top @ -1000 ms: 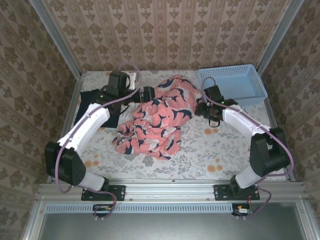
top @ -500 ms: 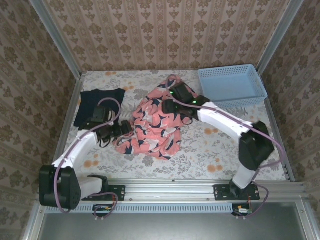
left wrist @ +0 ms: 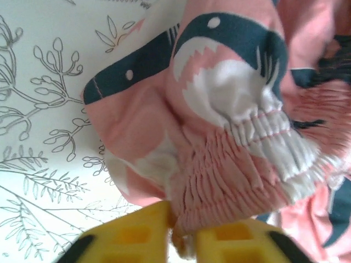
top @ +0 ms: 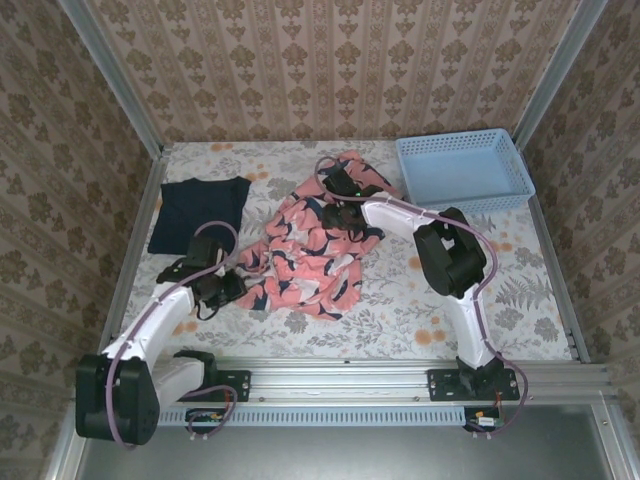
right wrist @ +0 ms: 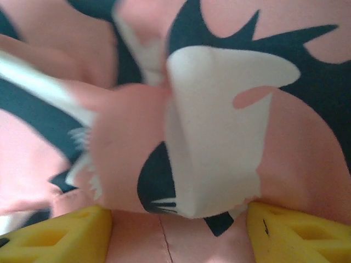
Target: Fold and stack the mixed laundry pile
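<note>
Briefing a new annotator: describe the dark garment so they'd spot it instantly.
On the floral table, look to the far left corner, opposite the light blue basket. The dark navy T-shirt lies there flat, a plain rectangle, unlike the crumpled pink patterned garment mid-table.

Crumpled pink garment (top: pixel 312 252) blocks centre; basket (top: pixel 466 172) far right.

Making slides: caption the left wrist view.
Left gripper pinching the pink garment by its gathered edge over the floral table cover.
</note>
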`<control>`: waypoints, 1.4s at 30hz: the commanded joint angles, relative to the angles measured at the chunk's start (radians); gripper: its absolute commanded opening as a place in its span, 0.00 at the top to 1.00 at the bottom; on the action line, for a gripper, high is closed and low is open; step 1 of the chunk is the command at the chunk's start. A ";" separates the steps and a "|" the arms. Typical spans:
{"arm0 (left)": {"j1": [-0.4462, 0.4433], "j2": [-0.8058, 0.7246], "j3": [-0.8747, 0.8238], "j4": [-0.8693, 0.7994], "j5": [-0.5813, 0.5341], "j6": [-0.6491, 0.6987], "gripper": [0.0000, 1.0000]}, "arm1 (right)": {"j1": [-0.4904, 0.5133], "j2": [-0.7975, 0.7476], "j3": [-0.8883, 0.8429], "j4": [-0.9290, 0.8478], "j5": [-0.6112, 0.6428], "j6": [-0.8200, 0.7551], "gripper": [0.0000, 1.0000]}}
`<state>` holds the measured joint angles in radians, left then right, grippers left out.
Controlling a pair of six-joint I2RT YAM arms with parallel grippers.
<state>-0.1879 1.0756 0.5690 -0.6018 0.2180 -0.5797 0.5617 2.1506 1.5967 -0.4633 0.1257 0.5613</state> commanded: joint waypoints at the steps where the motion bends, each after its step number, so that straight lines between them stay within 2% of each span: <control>1: 0.010 0.038 0.013 0.105 0.009 -0.017 0.95 | -0.001 -0.093 -0.131 -0.042 0.015 0.069 0.34; 2: 0.009 0.052 0.024 0.115 0.015 -0.016 1.00 | -0.003 -0.127 -0.187 -0.039 0.011 0.084 0.35; 9: -0.002 0.067 0.075 0.127 0.022 0.012 1.00 | -0.001 -0.383 -0.526 -0.067 0.042 0.168 0.36; 12: -0.004 0.074 0.087 0.141 0.033 0.026 1.00 | 0.023 -0.492 -0.536 -0.111 0.047 0.149 0.36; 15: -0.005 0.092 0.094 0.163 0.040 0.037 0.91 | 0.073 -0.538 -0.431 -0.099 0.065 0.057 0.36; 17: -0.005 0.107 0.098 0.186 0.052 0.035 0.90 | 0.096 -0.505 -0.317 -0.082 0.041 -0.007 0.36; 18: -0.005 0.113 0.098 0.196 0.059 0.032 0.95 | 0.103 -0.478 -0.267 -0.077 0.030 -0.029 0.35; 23: -0.014 0.126 0.089 0.233 0.074 0.012 1.00 | 0.122 -0.256 -0.004 -0.077 -0.017 -0.120 0.34; 28: -0.025 0.116 0.078 0.233 0.080 0.006 1.00 | 0.121 -0.060 0.181 -0.128 0.030 -0.240 0.30; 32: -0.027 0.112 0.063 0.237 0.078 0.000 1.00 | 0.092 -0.015 0.189 -0.198 0.128 -0.324 0.25; 36: -0.027 0.125 0.061 0.234 0.080 -0.001 1.00 | 0.024 -0.052 0.102 -0.133 -0.019 -0.342 0.23; 39: -0.027 0.133 0.063 0.229 0.075 0.001 1.00 | 0.001 -0.052 0.073 -0.077 -0.166 -0.335 0.29; 40: -0.027 0.133 0.067 0.229 0.073 0.000 1.00 | 0.001 -0.045 0.072 -0.056 -0.194 -0.333 0.37; 42: -0.027 0.132 0.072 0.239 0.072 -0.007 1.00 | 0.000 -0.030 0.084 -0.043 -0.228 -0.328 0.64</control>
<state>-0.2100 1.2018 0.6399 -0.3794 0.2840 -0.5709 0.5461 2.1422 1.6779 -0.5556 0.0151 0.2447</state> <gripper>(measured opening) 0.046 0.454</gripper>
